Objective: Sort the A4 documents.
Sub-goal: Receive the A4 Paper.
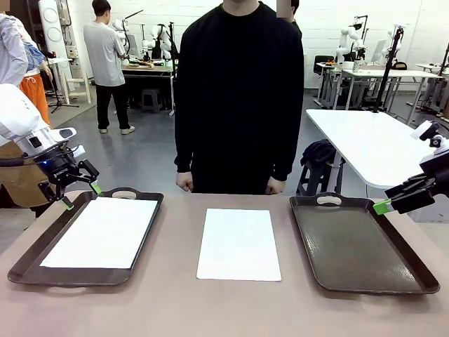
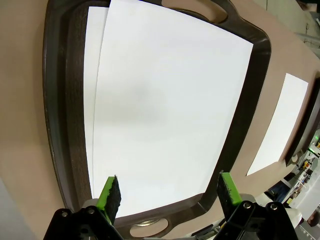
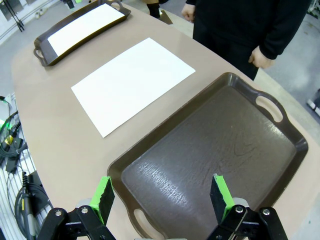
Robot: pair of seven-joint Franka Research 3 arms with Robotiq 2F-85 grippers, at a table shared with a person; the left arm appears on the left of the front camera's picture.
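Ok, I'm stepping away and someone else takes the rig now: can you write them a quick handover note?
Left tool: open, holding nothing, above the far end of the left tray.
Right tool: open, holding nothing, over the far right edge of the right tray.
Left tray holds A4 sheets; the left wrist view shows two overlapping.
One A4 sheet lies on the table between the trays.
Right tray has no paper.
Left to do: the middle sheet needs sorting.

A robotics lab: white tables (image 1: 365, 137), other workbenches (image 1: 147, 68) and stands with equipment across a grey floor (image 1: 147, 151).
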